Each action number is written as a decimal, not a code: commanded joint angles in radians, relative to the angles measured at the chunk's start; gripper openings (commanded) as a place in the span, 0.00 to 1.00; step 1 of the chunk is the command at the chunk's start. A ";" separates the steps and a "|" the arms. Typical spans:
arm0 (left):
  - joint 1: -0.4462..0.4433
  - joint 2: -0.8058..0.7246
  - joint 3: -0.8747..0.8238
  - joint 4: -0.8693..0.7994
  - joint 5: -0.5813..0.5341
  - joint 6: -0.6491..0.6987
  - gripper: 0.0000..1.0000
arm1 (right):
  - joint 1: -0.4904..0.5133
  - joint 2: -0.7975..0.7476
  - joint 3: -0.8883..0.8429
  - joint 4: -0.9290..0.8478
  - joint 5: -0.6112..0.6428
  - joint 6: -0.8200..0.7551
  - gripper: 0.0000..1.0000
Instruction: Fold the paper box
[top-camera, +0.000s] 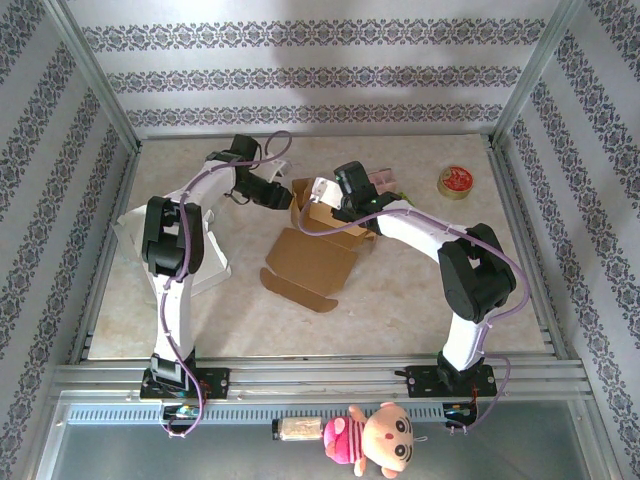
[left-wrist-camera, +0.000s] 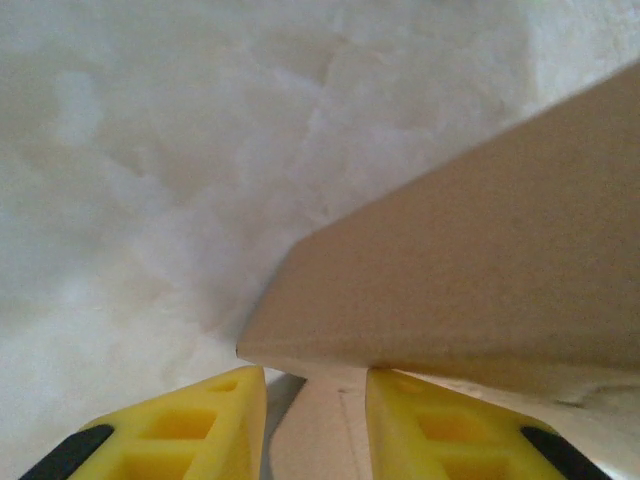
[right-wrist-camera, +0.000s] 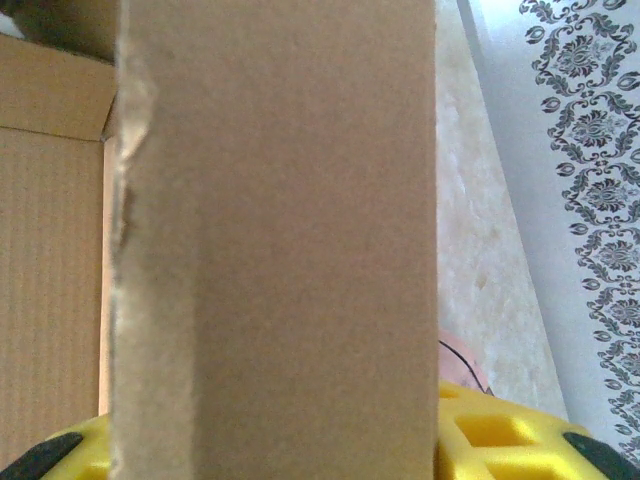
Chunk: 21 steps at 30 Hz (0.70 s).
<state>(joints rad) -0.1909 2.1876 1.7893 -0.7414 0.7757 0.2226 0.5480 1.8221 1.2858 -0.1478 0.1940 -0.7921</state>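
Note:
The brown paper box lies mid-table, its flat lid panel spread toward me and its walls raised at the far end. My left gripper reaches that far end from the left. In the left wrist view its yellow fingers open by a narrow cardboard wall, with a larger flap leaning over the tips. My right gripper meets the same end from the right. In its wrist view a broad cardboard panel fills the span between its yellow fingers.
A red tape roll sits at the back right. A white sheet-like object lies under the left arm's elbow. Something pink lies just behind the box. A plush doll hangs below the front rail. Patterned walls enclose three sides.

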 joint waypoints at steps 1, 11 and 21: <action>-0.025 -0.068 -0.014 -0.042 0.088 0.067 0.32 | 0.016 0.010 0.001 -0.051 -0.010 0.007 0.43; -0.082 -0.099 -0.108 0.034 0.096 0.023 0.42 | 0.017 -0.001 -0.029 -0.036 -0.009 0.010 0.43; -0.135 -0.223 -0.328 0.426 -0.249 0.030 0.43 | 0.018 -0.014 -0.039 -0.036 -0.023 0.008 0.43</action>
<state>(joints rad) -0.3122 2.0254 1.4944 -0.4808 0.6739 0.2184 0.5484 1.8191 1.2797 -0.1440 0.1940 -0.7895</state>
